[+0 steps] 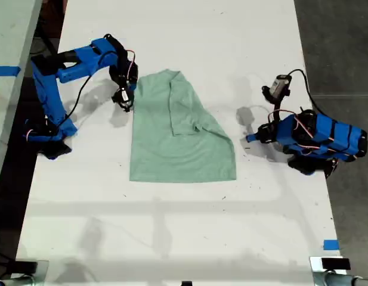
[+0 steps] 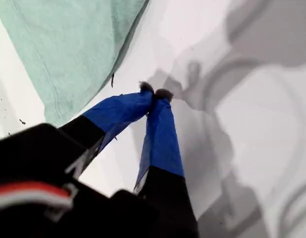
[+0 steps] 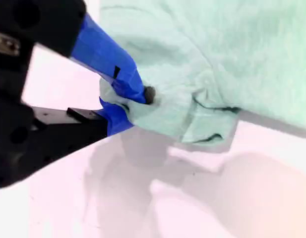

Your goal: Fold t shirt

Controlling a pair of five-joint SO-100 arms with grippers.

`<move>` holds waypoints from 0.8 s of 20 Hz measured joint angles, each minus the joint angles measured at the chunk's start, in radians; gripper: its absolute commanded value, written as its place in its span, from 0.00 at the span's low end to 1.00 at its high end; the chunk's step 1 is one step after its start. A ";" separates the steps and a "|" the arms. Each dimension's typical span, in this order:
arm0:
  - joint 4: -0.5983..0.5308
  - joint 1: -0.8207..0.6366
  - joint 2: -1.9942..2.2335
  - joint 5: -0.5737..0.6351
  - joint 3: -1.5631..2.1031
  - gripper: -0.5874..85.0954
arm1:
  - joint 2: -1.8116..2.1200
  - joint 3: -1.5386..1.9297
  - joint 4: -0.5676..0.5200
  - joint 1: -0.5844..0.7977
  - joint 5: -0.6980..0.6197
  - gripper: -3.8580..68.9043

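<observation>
The pale mint-green t shirt point(image 1: 178, 140) lies flat in the middle of the white table point(image 1: 189, 226), with one side folded over onto its body. At the shirt's upper corner on the exterior view's left, my second gripper point(image 1: 125, 99) point(image 3: 135, 99) is shut on a bunched bit of the t shirt point(image 3: 202, 74), likely a sleeve. My first gripper point(image 1: 250, 138) point(image 2: 155, 92) is shut and empty just above bare table. It sits a little off the t shirt point(image 2: 68, 44) on the exterior view's right, its arm pulled back.
The dark floor point(image 1: 339, 47) borders the table on the exterior view's right. A blue tape mark point(image 1: 330, 244) sits near the front corner on that side. Another table with blue tape point(image 1: 5, 70) stands at the exterior view's left.
</observation>
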 measured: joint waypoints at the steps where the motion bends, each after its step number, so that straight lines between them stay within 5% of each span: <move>1: 0.066 0.020 0.012 -0.012 -0.087 0.00 | 0.000 0.000 0.000 0.000 0.000 0.07; 6: 0.120 0.330 -0.055 -0.021 -0.474 0.00 | 0.000 0.000 0.000 0.000 0.000 0.07; 7: 0.075 0.405 -0.100 -0.029 -0.486 0.04 | 0.000 0.000 0.000 0.000 0.000 0.07; 8: 0.023 0.476 -0.144 -0.040 -0.492 0.20 | 0.000 0.000 0.000 0.000 0.000 0.07; 10: -0.051 0.586 -0.230 -0.054 -0.492 0.28 | 0.000 0.000 0.000 0.000 0.000 0.07; 12: -0.044 0.601 -0.241 -0.061 -0.492 0.23 | 0.000 0.000 0.000 0.000 0.000 0.07; 14: 0.023 0.563 -0.150 -0.081 -0.489 0.00 | 0.000 0.000 0.000 0.000 0.000 0.07; 16: 0.048 0.494 0.074 -0.127 -0.439 0.00 | 0.000 0.000 0.000 0.000 0.000 0.07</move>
